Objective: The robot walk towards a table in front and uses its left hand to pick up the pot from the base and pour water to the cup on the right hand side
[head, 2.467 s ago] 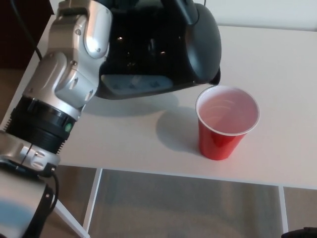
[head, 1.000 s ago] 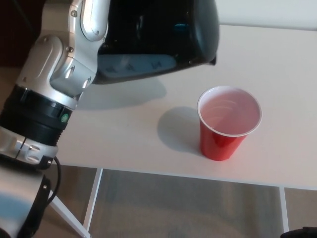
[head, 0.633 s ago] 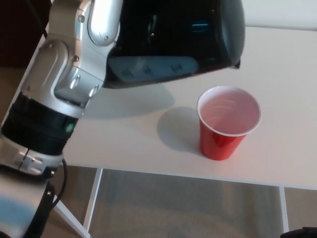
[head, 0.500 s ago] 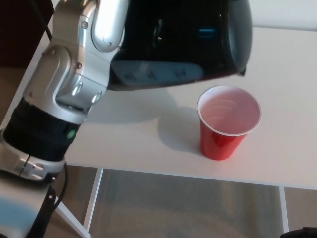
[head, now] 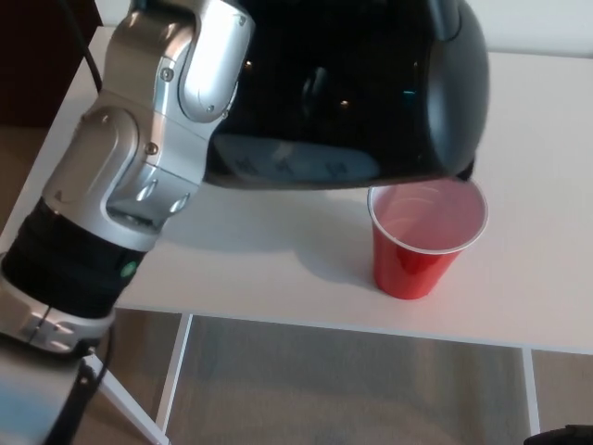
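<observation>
While the pot (head: pixel 352 93) hangs over the cup's (head: pixel 424 239) far rim on the counter (head: pixel 537 185) — the left arm carries it, grasp hidden — pouring is in hand; next, tip it further.

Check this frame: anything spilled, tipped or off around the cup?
Nothing stands out. The red cup stands upright on the white table, with no visible spill around it. The black pot hangs over the cup's far rim, held up by the left arm.

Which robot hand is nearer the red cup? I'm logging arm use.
Left. Its arm carries the black pot over the back rim of the red cup; the fingers themselves are hidden. The right robot hand just shows at the bottom right corner.
</observation>
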### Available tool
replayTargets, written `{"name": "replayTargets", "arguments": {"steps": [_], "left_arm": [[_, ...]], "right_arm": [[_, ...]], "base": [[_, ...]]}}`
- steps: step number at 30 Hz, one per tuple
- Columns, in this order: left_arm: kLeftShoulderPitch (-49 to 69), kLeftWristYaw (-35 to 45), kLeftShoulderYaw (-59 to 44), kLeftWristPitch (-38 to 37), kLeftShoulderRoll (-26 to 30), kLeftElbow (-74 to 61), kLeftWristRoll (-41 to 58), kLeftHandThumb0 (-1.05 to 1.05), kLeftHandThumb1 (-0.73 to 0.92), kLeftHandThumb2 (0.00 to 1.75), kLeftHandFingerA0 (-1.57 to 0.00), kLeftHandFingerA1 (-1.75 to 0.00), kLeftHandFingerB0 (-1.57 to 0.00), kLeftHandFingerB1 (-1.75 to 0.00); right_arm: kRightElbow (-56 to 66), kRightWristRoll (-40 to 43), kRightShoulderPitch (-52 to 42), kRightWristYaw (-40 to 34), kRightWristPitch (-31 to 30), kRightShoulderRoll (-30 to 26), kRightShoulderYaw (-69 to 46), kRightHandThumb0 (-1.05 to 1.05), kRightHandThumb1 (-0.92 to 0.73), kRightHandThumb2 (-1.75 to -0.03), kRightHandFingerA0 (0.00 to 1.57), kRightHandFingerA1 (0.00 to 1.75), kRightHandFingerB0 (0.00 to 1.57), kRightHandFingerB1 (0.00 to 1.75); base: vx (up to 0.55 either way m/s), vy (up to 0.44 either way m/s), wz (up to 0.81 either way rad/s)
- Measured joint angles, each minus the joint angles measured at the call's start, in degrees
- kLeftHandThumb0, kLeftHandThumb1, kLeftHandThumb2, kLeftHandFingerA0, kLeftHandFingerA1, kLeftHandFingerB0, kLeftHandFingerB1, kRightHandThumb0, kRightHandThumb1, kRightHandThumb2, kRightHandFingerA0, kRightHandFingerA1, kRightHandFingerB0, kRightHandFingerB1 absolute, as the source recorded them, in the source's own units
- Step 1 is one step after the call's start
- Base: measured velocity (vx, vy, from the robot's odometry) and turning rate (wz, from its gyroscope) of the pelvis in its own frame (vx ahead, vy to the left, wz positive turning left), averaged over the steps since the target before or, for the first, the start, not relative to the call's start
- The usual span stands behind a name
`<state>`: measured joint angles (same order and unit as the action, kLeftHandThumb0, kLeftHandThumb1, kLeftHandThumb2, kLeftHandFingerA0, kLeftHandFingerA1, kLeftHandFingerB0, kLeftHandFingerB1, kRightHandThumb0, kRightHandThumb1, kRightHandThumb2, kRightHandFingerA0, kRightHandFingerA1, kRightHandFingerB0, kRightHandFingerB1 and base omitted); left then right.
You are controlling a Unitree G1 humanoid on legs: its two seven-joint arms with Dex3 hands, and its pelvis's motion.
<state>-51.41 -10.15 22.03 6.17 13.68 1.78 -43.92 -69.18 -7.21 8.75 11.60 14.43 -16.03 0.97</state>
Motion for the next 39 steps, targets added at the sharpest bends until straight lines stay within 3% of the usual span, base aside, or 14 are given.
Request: {"name": "replayTargets", "arguments": {"steps": [7, 18, 19, 20, 21, 28, 33, 39], "left_arm": [[-1.0, -4.4, 2.3, -4.3, 3.0, 5.3, -4.4, -0.29, 0.52, 0.55, -0.94, -1.58, -0.88, -0.65], [-4.6, -11.0, 3.3, -8.7, 4.6, 13.2, -8.8, -0.35, 0.53, 0.56, -1.00, -1.49, -0.89, -0.49], [-4.9, -11.5, 3.3, -9.1, 4.7, 13.4, -9.1, -0.35, 0.53, 0.56, -1.00, -1.48, -0.88, -0.49], [-5.2, -12.0, 3.4, -9.5, 4.8, 13.7, -9.3, -0.35, 0.53, 0.56, -1.00, -1.48, -0.88, -0.49], [-5.5, -12.5, 3.5, -10.0, 5.0, 14.0, -9.7, -0.34, 0.52, 0.56, -1.00, -1.48, -0.88, -0.49], [-6.6, -15.3, 4.4, -12.6, 6.3, 15.2, -11.8, -0.38, 0.51, 0.55, -1.07, -1.51, -0.88, -0.48], [-6.6, -16.6, 4.5, -15.0, 6.5, 15.4, -12.4, -0.38, 0.50, 0.55, -0.98, -1.52, -0.88, -0.48], [-6.6, -17.5, 4.5, -17.0, 6.6, 15.3, -13.4, -0.40, 0.52, 0.56, -1.13, -1.51, -0.85, -0.48]], "right_arm": [[0.0, -0.1, 0.0, 0.1, 0.1, 0.0, 0.1, -0.69, -0.48, -0.54, 0.95, 0.61, 0.66, 0.55], [0.0, -0.2, 0.4, 0.1, 0.0, 0.0, 0.0, -0.66, -0.46, -0.54, 0.95, 0.62, 0.67, 0.56], [-0.1, -0.2, 0.4, 0.1, 0.0, 0.0, 0.0, -0.65, -0.31, -0.86, 0.88, 0.73, 0.62, 0.67], [-0.1, -0.2, 0.5, 0.1, 0.0, 0.0, 0.0, -0.65, -0.31, -0.86, 0.88, 0.73, 0.62, 0.67], [-0.1, -0.2, 0.6, 0.1, 0.0, 0.0, -0.1, -0.66, -0.45, -0.54, 0.96, 0.62, 0.69, 0.57], [-0.1, -0.2, 0.8, 0.1, 0.0, 0.0, -0.1, -0.68, -0.46, -0.54, 0.95, 0.62, 0.68, 0.57], [-0.1, -0.2, 0.8, 0.2, 0.1, 0.0, 0.0, -0.68, -0.46, -0.54, 0.94, 0.62, 0.66, 0.56], [-0.1, -0.3, 0.8, 0.2, 0.0, 0.0, 0.0, -0.66, -0.45, -0.54, 0.96, 0.62, 0.67, 0.56]], "base": [[0.00, 0.000, 0.00], [0.00, 0.000, 0.00], [0.00, 0.000, 0.00], [0.00, 0.000, 0.00], [0.00, 0.000, 0.00], [0.00, 0.000, 0.00], [0.00, 0.000, 0.00], [0.00, 0.000, 0.00]]}}
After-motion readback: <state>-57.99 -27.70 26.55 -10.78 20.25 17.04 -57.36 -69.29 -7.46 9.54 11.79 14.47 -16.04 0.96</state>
